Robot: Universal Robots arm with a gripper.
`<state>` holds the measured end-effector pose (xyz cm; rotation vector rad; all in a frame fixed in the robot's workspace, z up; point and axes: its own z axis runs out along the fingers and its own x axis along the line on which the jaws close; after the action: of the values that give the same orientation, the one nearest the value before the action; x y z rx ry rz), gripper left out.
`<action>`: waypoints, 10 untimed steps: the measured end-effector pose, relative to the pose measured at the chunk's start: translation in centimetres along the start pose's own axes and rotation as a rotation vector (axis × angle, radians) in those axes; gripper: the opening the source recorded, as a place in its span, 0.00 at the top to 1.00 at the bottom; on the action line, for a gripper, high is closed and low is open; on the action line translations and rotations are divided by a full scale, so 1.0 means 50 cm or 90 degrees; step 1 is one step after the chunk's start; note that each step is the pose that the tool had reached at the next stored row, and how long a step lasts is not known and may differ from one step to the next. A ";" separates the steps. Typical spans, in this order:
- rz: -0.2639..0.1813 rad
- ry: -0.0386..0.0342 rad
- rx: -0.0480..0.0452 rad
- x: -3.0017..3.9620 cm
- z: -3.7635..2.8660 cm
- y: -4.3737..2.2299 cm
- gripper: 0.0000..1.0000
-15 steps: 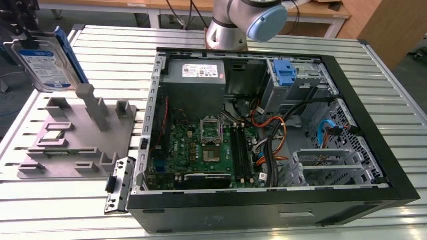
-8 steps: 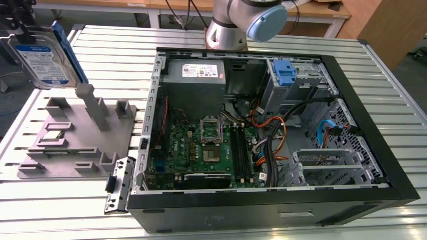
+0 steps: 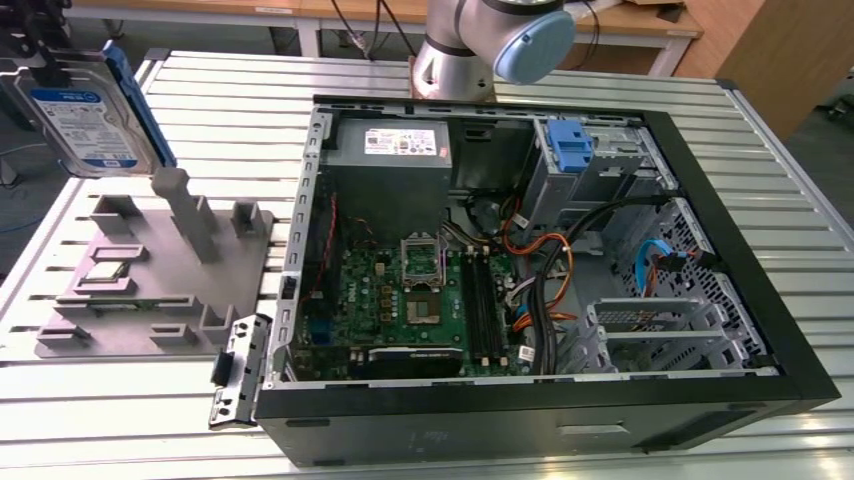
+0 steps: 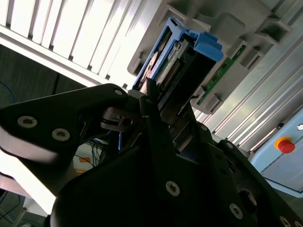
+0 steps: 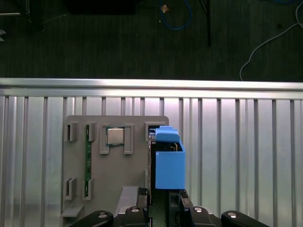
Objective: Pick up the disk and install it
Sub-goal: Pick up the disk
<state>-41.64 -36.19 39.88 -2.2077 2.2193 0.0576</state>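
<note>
- Disk (image 3: 83, 118) at the exterior view's far left, held up on edge over the slatted metal table (image 3: 240, 90). It is just apart from the grey fixture (image 3: 160, 300) and outside the computer case (image 3: 534, 435).
- Its face carries a blue-and-white label, but I cannot read the print. A blue side rail (image 3: 138, 95) runs along its right edge.
- In the second wrist view I see my gripper (image 4: 156, 101) clamped onto the end of the disk, its black fingers (image 4: 151, 118) pressed against it. In the first wrist view the drive hangs edge-on over the fixture's side.
- The fixture holds a square processor chip (image 5: 115, 136) and a green memory stick (image 5: 87, 161) in its slots.
- The case lies open on its side, with the green motherboard (image 3: 400, 300) at the near left of its inside.
- A grey power-supply box (image 3: 394, 175) sits at the far left inside; I cannot read the text on its white sticker (image 3: 404, 142).
- A bare blue bracket (image 3: 570, 148) stands in the far right bay, with orange cables (image 3: 554, 250) nearer.
</note>
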 end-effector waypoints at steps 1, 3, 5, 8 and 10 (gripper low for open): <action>0.000 0.0000 0.0000 0.000 0.000 0.000 0.65; 0.000 0.0000 0.0000 0.000 0.000 0.000 0.65; 0.000 0.0000 0.0000 0.000 0.000 0.000 0.65; 0.000 0.0000 0.0000 0.000 -0.001 0.000 0.65; 0.000 0.0000 0.0000 0.000 -0.001 0.000 0.65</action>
<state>-41.64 -36.19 39.94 -2.2077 2.2193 0.0576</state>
